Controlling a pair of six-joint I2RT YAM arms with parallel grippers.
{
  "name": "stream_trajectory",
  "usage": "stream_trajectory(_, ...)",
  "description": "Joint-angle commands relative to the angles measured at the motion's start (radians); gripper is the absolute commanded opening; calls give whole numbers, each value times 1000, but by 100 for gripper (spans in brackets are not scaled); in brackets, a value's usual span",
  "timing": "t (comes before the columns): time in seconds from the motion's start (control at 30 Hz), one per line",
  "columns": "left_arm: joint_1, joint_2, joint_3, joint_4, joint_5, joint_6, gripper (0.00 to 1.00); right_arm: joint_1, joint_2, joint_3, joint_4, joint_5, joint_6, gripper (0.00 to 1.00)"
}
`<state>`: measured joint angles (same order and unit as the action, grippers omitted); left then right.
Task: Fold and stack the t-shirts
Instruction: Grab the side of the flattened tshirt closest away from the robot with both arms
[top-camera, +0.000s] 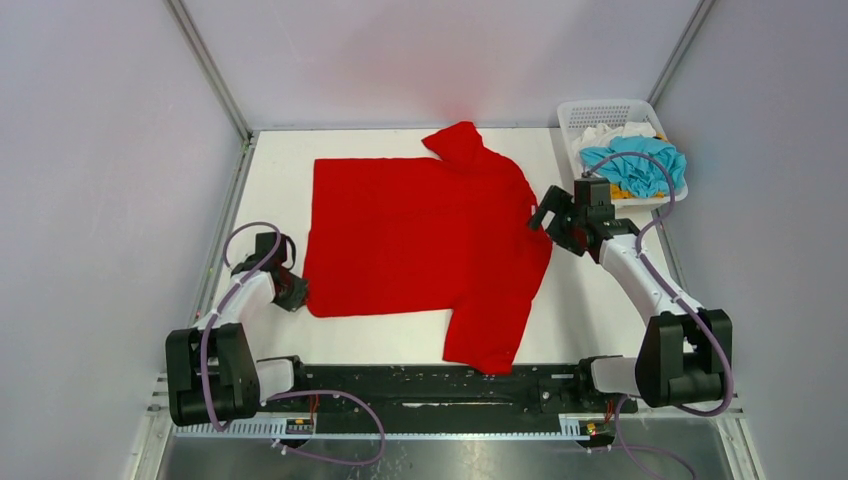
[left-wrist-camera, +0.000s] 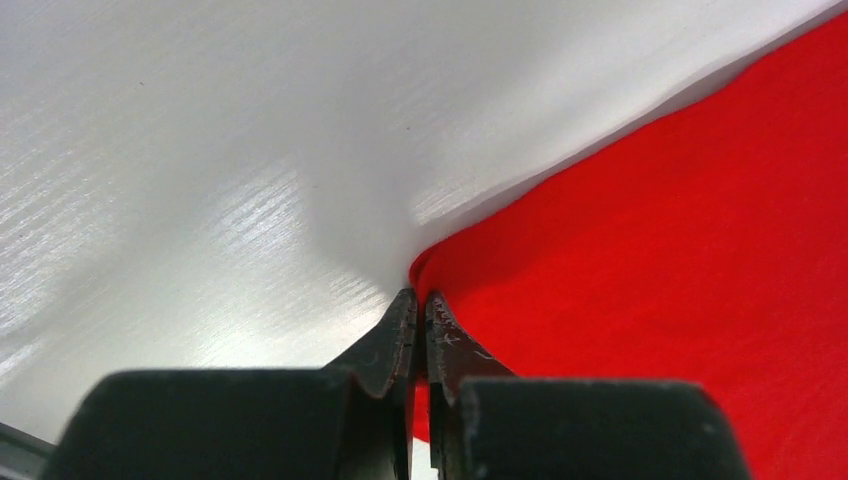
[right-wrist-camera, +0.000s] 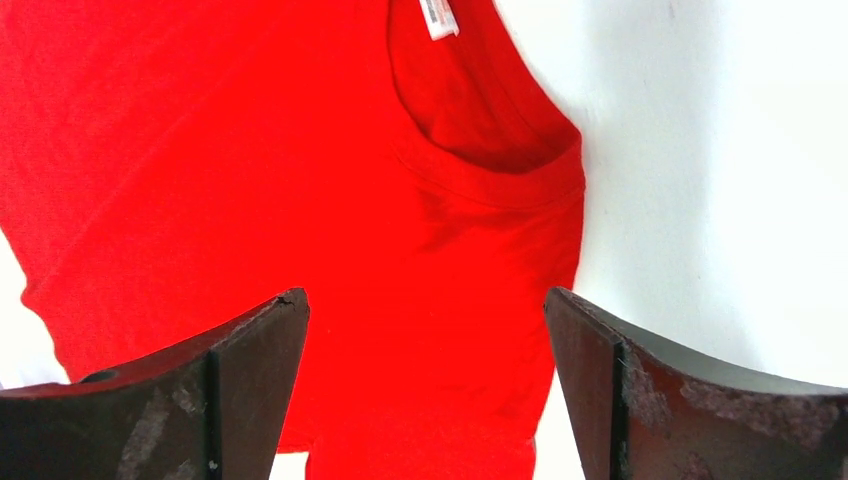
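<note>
Red t-shirt (top-camera: 420, 240): spread flat mid-table, soft matte knit, few wrinkles. Straight hem toward 9 o'clock, collar (right-wrist-camera: 480, 170) toward 3 o'clock. One short sleeve (top-camera: 460, 140) pointing to 12 o'clock, its tip bunched; the other (top-camera: 485, 340) hanging toward 6 o'clock near the arm bases. Ribbed band around the neck opening, small white label (right-wrist-camera: 437, 15) inside it.

Left claw (left-wrist-camera: 420, 300): at 8 o'clock on the table, black fingers pressed together, pinching the near hem corner. Thin fold of red cloth visible between the tips in the left wrist view.

Right claw (right-wrist-camera: 425, 305): at 3 o'clock, fingers spread wide, nothing between them, poised over the shoulder area just beside the collar. Scuffed dark finger pads.

Table (top-camera: 380, 335): smooth white top, faint glossy streaks.

Basket (top-camera: 600, 108): white perforated plastic, rectangular, at 2 o'clock by the far corner. Inside, crumpled together: turquoise t-shirt (top-camera: 635, 165) on top, white t-shirt (top-camera: 610, 132) behind it, a strip of orange-yellow t-shirt (top-camera: 628, 190) at the near rim.
</note>
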<state>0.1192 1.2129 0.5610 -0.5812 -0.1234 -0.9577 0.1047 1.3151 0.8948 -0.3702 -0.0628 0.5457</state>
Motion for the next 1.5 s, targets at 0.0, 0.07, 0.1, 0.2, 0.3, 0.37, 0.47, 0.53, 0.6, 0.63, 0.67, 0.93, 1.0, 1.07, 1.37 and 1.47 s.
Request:
stream_trajectory(0.0,5,-29,8,-61,-12,23,0,77,-69,3,-104,44,-24,95)
stream_trajectory(0.07,14,-57,18,-74,-43,32,0,171,-89,-6,-176,112,-30,95)
stream_trajectory(0.1,19,-70,20,-73,-67,36,0,229,-92,-11,-212,138,-30,94)
stream_trajectory(0.2,41,-92,27,-48,-77,63,0,399,-99,-42,-285,127,-21,90)
stream_trajectory(0.3,44,-84,43,-10,-44,86,0,580,-116,-71,-337,121,-41,87)
stream_trajectory(0.37,44,-69,53,9,-40,94,0,716,-120,-73,-383,123,-88,85)
stream_trajectory(0.47,45,-52,68,12,-53,107,0,887,-112,-86,-424,109,-88,80)
stream_trajectory(0.53,47,-54,71,11,-58,110,0,957,-107,-101,-433,95,-68,74)
stream_trajectory(0.6,48,-60,70,15,-53,111,0,1007,-100,-124,-428,105,-48,70)
stream_trajectory(0.63,48,-62,69,17,-50,110,0,1025,-90,-130,-428,111,-44,68)
stream_trajectory(0.67,49,-63,68,20,-42,109,0,1040,-75,-137,-428,122,-38,67)
stream_trajectory(0.93,49,-42,66,26,-10,108,0,1106,89,-134,-363,197,-9,59)
stream_trajectory(1.0,50,-42,67,27,-4,108,0,1106,125,-137,-329,225,12,57)
stream_trajectory(1.07,49,-39,68,26,0,107,0,1102,178,-115,-327,298,42,55)
stream_trajectory(1.37,56,-37,71,13,10,106,0,1097,225,-70,-335,457,171,15)
stream_trajectory(1.47,59,-45,70,7,21,108,0,1097,176,-71,-354,432,156,0)
